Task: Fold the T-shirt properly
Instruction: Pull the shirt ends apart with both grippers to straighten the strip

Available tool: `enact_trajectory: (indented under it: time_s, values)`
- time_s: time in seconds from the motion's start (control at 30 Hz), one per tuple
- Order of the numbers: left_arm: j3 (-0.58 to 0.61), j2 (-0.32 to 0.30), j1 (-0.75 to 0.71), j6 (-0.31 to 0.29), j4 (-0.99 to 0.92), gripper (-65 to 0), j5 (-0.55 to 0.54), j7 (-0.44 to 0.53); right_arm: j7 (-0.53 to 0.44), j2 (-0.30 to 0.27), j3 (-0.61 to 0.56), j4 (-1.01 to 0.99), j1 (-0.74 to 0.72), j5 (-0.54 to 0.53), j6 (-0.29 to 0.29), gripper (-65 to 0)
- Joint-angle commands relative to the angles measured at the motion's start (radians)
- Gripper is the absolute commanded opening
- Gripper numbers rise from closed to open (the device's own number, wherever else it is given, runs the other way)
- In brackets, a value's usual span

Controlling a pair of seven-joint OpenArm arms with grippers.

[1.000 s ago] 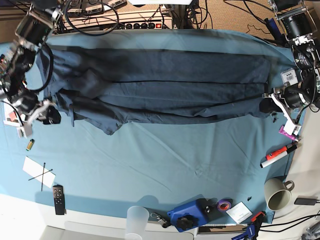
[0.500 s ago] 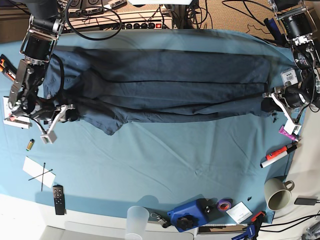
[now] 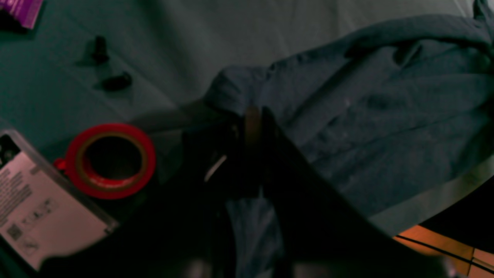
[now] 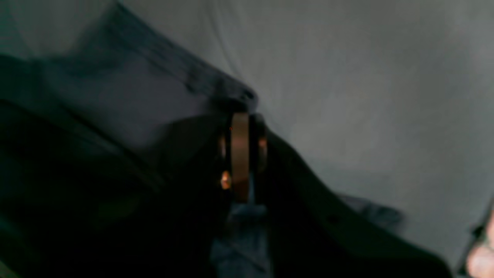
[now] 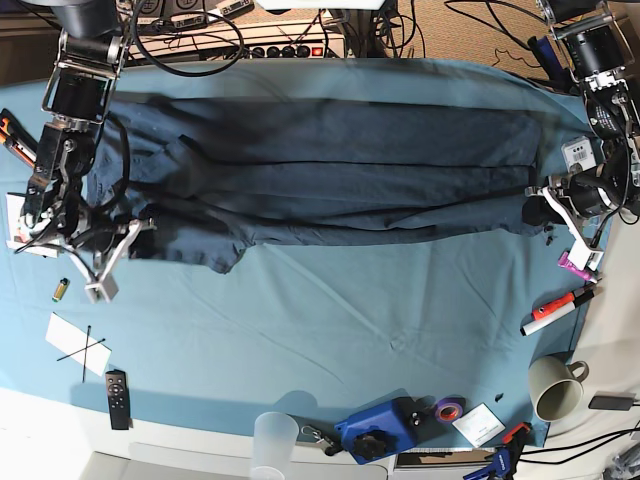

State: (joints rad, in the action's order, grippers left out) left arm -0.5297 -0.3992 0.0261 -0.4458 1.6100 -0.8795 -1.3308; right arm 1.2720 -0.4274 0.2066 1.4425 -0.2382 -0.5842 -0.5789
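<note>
The T-shirt lies spread lengthwise across the far half of the tabletop, on the lighter teal cloth that covers it, folded into long bands that run from one side of the base view to the other. Its near edge sags into a small point toward the middle-left of that view.

The right gripper sits at the shirt's end on the base view's left; the right wrist view shows its fingers pressed together with a pinch of dark fabric between them (the picture is blurred, but cloth shows in the nip). The left gripper is at the opposite end of the shirt, on the base view's right, and its fingers are likewise closed on the shirt's edge.

A red roll of tape shows in the left wrist view beside a white printed label. Along the near side of the tabletop stand a clear plastic cup, a blue tool and a grey mug; a black remote lies near the left corner.
</note>
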Motion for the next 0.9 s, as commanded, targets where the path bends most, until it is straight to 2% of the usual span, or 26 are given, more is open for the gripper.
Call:
enact_trajectory:
  time_s: [0.0, 0.07, 0.27, 0.47, 0.63, 0.87]
  values:
    - [-0.003, -0.019, 0.015, 0.000, 0.017, -65.0, -0.014, 0.011, 0.012, -0.018, 0.014, 0.042, -0.022, -0.038, -0.004, -65.0]
    - [-0.003, -0.019, 0.015, 0.001, 0.017, -65.0, -0.014, 0.010, 0.041, -0.019, 0.025, 0.072, -0.022, -0.069, -0.005, -65.0]
    - [-0.003, -0.019, 0.015, 0.000, 0.017, -65.0, -0.014, 0.000, 0.037, -0.019, 0.038, 0.076, 0.008, -0.082, -0.005, -65.0]
    - [-0.003, -0.019, 0.014, 0.000, 0.017, -65.0, -0.014, -0.026, 0.060, -0.018, 0.063, 0.137, 0.095, -0.135, -0.021, -65.0]
    - [-0.003, -0.032, -0.014, 0.007, 0.018, -65.0, -0.054, -0.032, 0.055, -0.018, 0.182, 0.265, 0.200, -0.139, -0.027, -65.0]
    - [-0.006, -0.080, -0.021, 0.005, 0.018, -65.0, -0.086, -0.038, 0.086, -0.018, 0.362, 0.279, 0.300, -0.282, -0.080, -65.0]
